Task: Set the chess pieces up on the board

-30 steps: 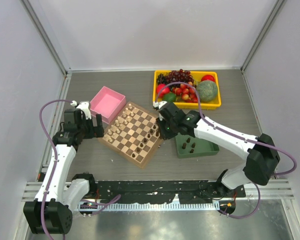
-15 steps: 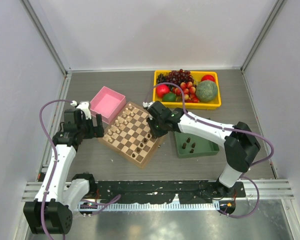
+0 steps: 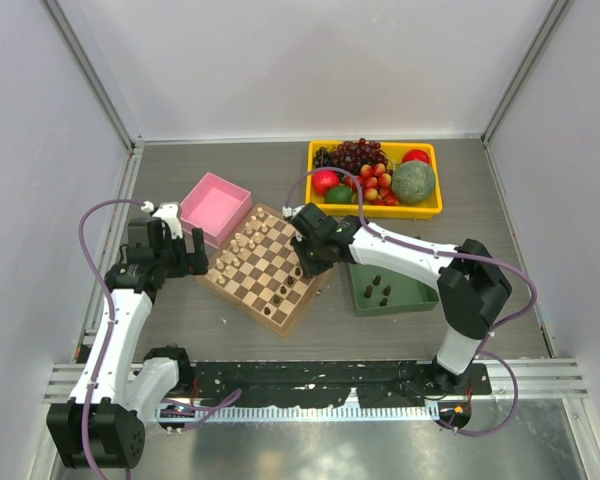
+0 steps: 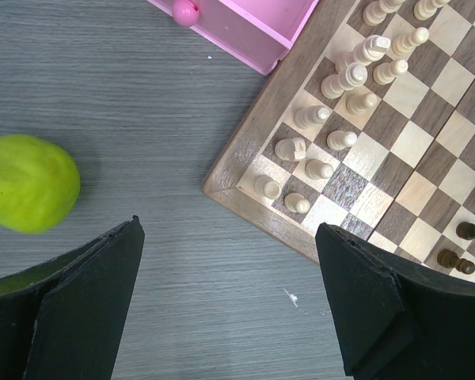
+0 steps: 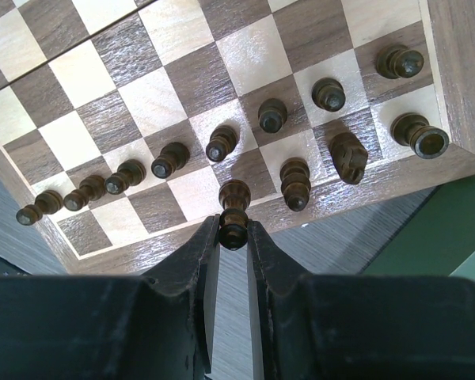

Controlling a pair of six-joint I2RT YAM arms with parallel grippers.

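The checkered wooden board [image 3: 263,266] lies left of centre, with cream pieces along its far-left side and dark chess pieces [image 3: 285,292] along its near-right side. My right gripper [image 5: 233,231] is shut on a dark chess piece [image 5: 234,207] and holds it over the board's near-right edge row, beside other dark pieces [image 5: 294,184]. In the top view the right gripper [image 3: 308,262] sits over that edge. More dark pieces [image 3: 381,290] lie in the green tray [image 3: 412,300]. My left gripper [image 4: 229,297] is open and empty over bare table, just off the board's left corner [image 4: 222,180].
A pink box [image 3: 215,208] stands behind the board's left corner. A yellow tray of fruit [image 3: 375,178] stands at the back right. A green pear [image 4: 25,184] lies on the table left of my left gripper.
My right arm has moved a little left and down over the board's near-right edge, carrying the dark piece. The left arm has not moved.
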